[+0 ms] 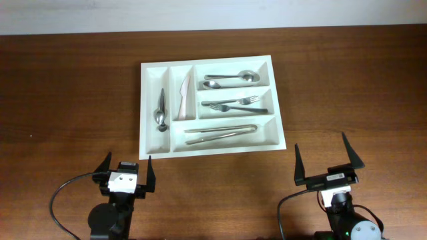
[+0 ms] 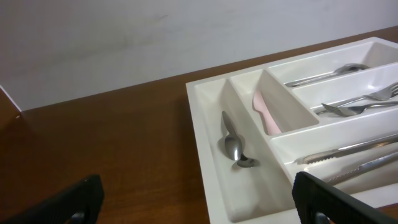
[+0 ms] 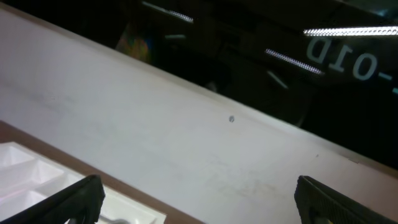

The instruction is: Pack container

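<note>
Currently the container (image 1: 152, 83) lies flat on the wooden worktop (image 1: 67, 100), toward the far middle, with its long sides running left to right. It is a white tray with five compartments: two narrow upright ones at its left end and three long horizontal ones to their right.

- Leftmost upright compartment: small metal spoons (image 1: 161, 110), bowls toward the near end.
- Second upright compartment: one pale plastic knife (image 1: 185, 93).
- Far horizontal compartment: metal spoons (image 1: 230, 79).
- Middle horizontal compartment: metal forks (image 1: 235, 104).
- Near horizontal compartment: one pair of long metal tongs.

The left end effector (image 1: 127, 167) sits at the near edge of the worktop, just short of the container's near left corner and apart from it. Its fingers are spread fully wide and nothing is between them. In the left wrist view both black fingertips show at the bottom corners, with the tray's left end ahead of them.

The right end effector (image 1: 324, 160) sits at the near right, past the container's near right corner and apart from it. Its fingers are likewise spread fully wide and hold nothing. The right wrist view looks up at a pale wall (image 3: 155, 143) and dark glass (image 3: 249, 37); only a corner of the tray shows at lower left.

A black cable (image 1: 60, 200) loops beside the left arm's base.
</note>
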Controlling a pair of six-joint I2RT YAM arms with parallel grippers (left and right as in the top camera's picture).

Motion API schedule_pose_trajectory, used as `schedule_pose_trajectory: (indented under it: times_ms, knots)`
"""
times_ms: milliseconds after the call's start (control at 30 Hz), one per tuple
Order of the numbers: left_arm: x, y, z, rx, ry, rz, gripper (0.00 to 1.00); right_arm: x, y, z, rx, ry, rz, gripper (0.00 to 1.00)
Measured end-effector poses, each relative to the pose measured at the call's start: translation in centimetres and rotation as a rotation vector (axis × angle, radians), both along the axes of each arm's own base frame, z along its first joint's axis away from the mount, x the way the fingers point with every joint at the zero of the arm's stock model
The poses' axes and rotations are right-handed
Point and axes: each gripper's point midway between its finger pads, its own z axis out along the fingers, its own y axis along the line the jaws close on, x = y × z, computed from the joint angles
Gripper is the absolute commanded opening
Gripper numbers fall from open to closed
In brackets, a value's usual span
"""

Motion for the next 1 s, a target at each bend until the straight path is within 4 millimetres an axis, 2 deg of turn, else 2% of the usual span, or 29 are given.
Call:
schedule_pose_trajectory:
  times_ms: [400, 667, 1000]
  knots:
    - [0.0, 0.0, 0.0, 0.0, 0.0, 0.0, 0.99, 1.8, 0.0, -7.7, 0.003, 0.331, 0.0, 0.99]
    - [0.0, 0.0, 0.0, 0.0, 0.0, 0.0, 0.99, 1.8, 0.0, -10.4, 0.004, 0.442, 0.0, 0.99]
    - [0.0, 0.0, 0.0, 0.0, 0.0, 0.0, 0.99, 1.8, 0.0, -10.4, 0.004, 0.441, -0.001, 0.99]
